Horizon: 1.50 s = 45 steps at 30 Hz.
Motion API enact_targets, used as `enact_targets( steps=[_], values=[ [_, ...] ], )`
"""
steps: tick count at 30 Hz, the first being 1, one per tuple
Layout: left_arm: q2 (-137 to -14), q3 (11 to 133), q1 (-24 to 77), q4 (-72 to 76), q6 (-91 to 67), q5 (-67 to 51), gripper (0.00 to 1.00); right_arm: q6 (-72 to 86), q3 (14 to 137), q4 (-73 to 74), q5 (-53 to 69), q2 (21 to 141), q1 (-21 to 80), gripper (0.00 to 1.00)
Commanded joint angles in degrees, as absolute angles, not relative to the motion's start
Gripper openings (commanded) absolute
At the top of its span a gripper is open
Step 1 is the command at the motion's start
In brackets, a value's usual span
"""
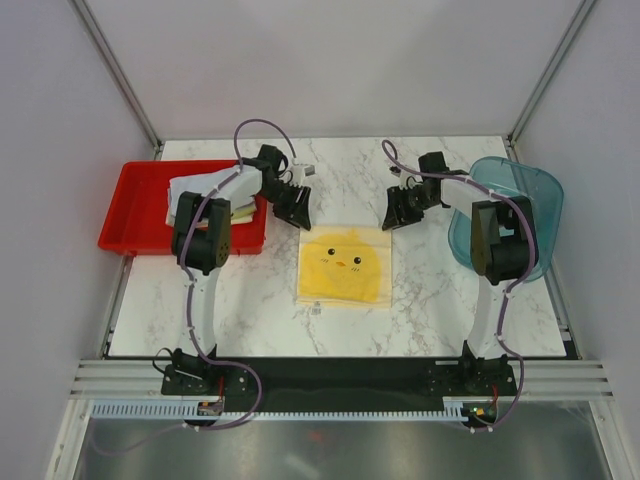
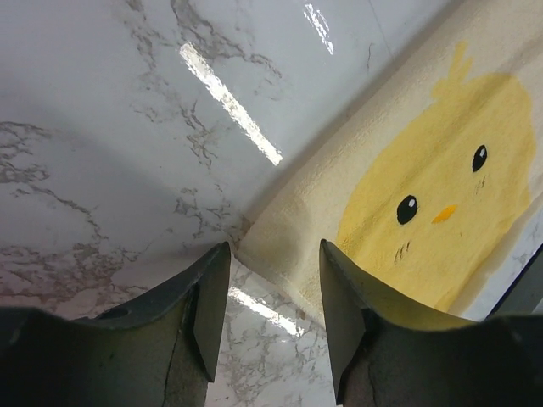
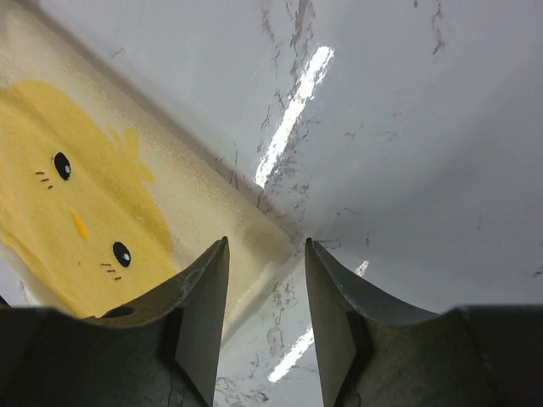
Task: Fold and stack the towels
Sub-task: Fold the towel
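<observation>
Hovering agape: left gripper [image 2: 273, 284], right gripper [image 3: 266, 280].

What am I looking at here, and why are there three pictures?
Two robot arms are bolted to a marble table, each ending in a two-fingered claw. The big picture is taken from above and behind them. The other two come from small cameras on each wrist, looking past the claw's dark fingers. A yellow towel with a chick face lies flat in the middle. The left claw and right claw hover open over its two far corners, holding nothing. A red tray of folded towels sits left; a teal basket sits right.
</observation>
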<state>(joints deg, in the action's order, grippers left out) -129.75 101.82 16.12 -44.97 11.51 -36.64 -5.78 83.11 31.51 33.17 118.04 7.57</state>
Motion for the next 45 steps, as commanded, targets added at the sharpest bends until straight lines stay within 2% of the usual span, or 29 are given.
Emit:
enact_targets(
  steps=[1,10,16,19,23,25,29,30,31,36,37,38,41,45],
  values=[
    [-130.95,105.03,16.17,-47.64,14.68,-39.11,0.53,-8.88,85.34,33.92,35.86,119.62,7.65,0.49],
    [-133.15,106.43,15.91,-48.25,15.47,-39.28,0.42,-9.67,85.69,34.19,36.65,121.03,7.56,0.45],
    [-134.21,107.58,14.94,-48.34,15.47,-40.95,0.36,-9.93,86.13,34.19,37.88,121.47,6.77,0.39],
    [-134.73,108.54,14.33,-48.34,15.21,-43.68,0.29,-9.93,86.57,34.19,38.58,121.99,6.42,0.34],
    [-135.70,109.86,13.89,-48.60,14.59,-44.30,0.23,-10.11,86.66,34.19,38.58,122.52,6.33,0.20],
    [-135.97,110.13,13.80,-48.78,14.59,-43.77,0.25,-10.37,86.66,34.19,38.32,122.69,6.41,0.15],
    [-136.23,110.65,13.62,-48.78,14.33,-42.54,0.36,-10.37,87.01,34.19,37.97,123.31,6.33,0.03],
    [-136.32,110.83,13.45,-48.78,14.24,-42.37,0.39,-10.28,87.10,34.19,37.88,123.40,6.33,0.01],
    [-136.41,111.09,13.36,-48.78,14.24,-42.36,0.49,-10.37,87.27,34.19,37.79,123.31,6.33,0.00],
    [-136.84,111.88,13.45,-48.78,14.24,-42.01,0.49,-10.28,87.45,34.10,37.97,123.57,6.33,0.01],
    [-136.93,111.88,13.45,-48.78,14.33,-42.01,0.48,-10.28,87.45,34.10,37.97,123.57,6.33,0.04],
    [-137.02,111.71,13.45,-48.78,14.50,-42.27,0.47,-10.28,87.45,34.10,37.97,123.49,6.24,0.12],
    [-137.11,111.18,13.45,-48.87,15.03,-42.62,0.48,-10.11,87.89,34.10,38.06,123.40,6.33,0.28],
    [-136.93,110.31,13.45,-49.39,15.55,-43.33,0.49,-9.76,88.86,34.01,39.37,123.75,6.33,0.33]
  ],
)
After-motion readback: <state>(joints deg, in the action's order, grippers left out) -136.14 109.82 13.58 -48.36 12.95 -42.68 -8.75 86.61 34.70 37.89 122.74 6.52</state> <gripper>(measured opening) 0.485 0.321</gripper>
